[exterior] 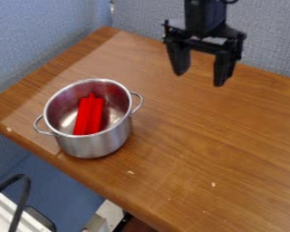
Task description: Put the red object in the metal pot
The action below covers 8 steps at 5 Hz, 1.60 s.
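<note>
Two loop handles stick out from the sides of the shiny metal pot [99, 142], which stands upright on the wooden worktop [208, 149]. Inside the pot lies the red block [88, 116], a long piece with a groove running along its length. One end of it reaches up toward the pot's far wall, and the other sits lower, toward the near wall. The block is wholly within the pot's outline as seen from this camera.

Well apart from the pot, beyond it and to the right in the view, the black hand [201, 60] hangs above the worktop. It is released, its two fingers spread wide with nothing between them, and it touches neither the pot nor the block. The dark arm [206, 13] comes down from the top edge of the view.

Behind the pot, a grey padded wall [130, 16] rises past the worktop's far edge. Nearer the camera than the pot, a black cable [23, 195] curves over a pale object [4, 213] at the lower left, beyond the worktop's edge.
</note>
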Available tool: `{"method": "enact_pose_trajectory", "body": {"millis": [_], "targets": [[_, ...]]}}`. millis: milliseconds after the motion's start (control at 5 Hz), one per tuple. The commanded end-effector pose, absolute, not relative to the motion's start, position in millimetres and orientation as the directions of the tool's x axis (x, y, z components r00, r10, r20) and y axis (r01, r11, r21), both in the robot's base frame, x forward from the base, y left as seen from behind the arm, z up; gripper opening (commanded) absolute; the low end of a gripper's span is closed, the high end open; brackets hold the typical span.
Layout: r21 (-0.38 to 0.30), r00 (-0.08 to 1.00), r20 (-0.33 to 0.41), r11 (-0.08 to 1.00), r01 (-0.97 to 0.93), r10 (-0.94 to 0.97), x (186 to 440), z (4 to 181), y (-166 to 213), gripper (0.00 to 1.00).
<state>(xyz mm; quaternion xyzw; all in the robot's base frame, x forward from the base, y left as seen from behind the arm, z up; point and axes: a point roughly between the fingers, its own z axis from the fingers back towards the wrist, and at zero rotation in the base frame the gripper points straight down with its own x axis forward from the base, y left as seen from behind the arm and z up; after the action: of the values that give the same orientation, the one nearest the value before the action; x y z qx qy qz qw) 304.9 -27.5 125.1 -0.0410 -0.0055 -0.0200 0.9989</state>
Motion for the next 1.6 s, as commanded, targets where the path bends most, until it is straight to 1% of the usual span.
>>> {"method": "enact_pose_trajectory", "body": {"millis": [0,200,400,600,800,1000,1200,1400], "targets": [[-0.065,0.999,0.045,0.997,0.03,-0.027,313.4,140.8,-23.1,1.0],[-0.037,1.0,0.027,0.999,0.016,-0.015,313.9,141.4,-17.0,1.0],[-0.017,0.999,0.014,0.999,0.034,-0.034,306.6,133.2,-10.8,1.0],[-0.012,0.999,-0.01,0.999,0.041,-0.042,294.7,127.2,2.9,1.0],[-0.019,1.0,0.006,1.0,0.013,-0.013,294.5,131.1,28.6,1.0],[-0.022,1.0,0.028,1.0,-0.01,0.011,293.9,139.3,42.3,1.0],[-0.023,0.998,0.066,1.0,0.018,-0.017,297.8,146.9,26.9,1.0],[-0.024,0.99,0.099,0.995,0.1,-0.097,300.7,149.2,5.2,1.0]]}}
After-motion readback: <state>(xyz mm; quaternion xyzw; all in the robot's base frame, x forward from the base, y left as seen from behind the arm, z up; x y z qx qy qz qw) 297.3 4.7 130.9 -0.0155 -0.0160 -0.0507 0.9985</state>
